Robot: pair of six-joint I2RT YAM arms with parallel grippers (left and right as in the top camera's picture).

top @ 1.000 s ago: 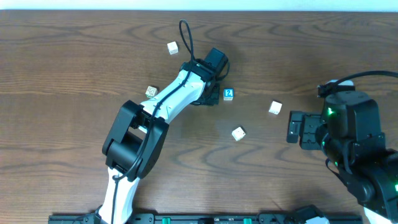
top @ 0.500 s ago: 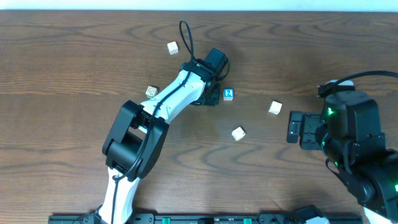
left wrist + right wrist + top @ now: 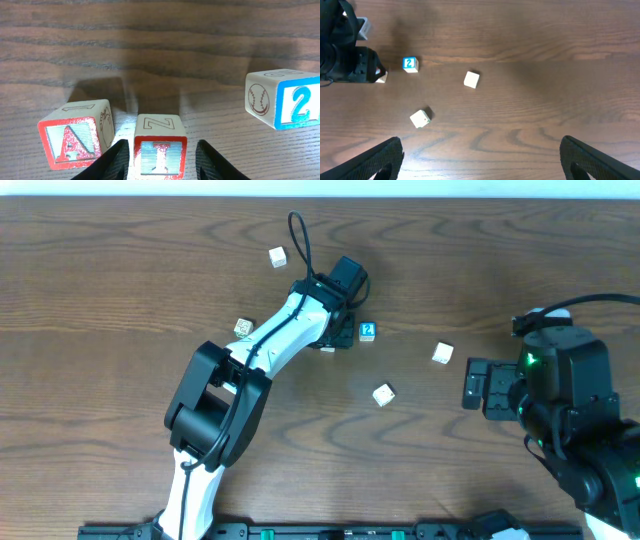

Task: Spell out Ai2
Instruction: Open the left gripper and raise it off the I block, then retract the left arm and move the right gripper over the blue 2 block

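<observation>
In the left wrist view the red "A" cube (image 3: 75, 140) stands at the left. The red "I" cube (image 3: 160, 147) rests on the table just right of it, with a small space between the two. The blue "2" cube (image 3: 284, 99) lies farther right and a little farther back. My left gripper (image 3: 161, 150) straddles the "I" cube, open, with a slim gap at each finger. Overhead, the left gripper (image 3: 335, 338) covers "A" and "I"; the "2" cube (image 3: 367, 331) shows just to its right. My right gripper (image 3: 480, 160) is open over bare wood.
Pale cubes lie scattered: one at the back (image 3: 277, 256), one left of the left arm (image 3: 242, 327), and two between the arms (image 3: 442, 353) (image 3: 383, 394). The right arm (image 3: 560, 400) sits at the table's right side.
Neither arm has shifted in the overhead view, and the cubes stay where they were. No earlier wrist frame shows the left jaws.
</observation>
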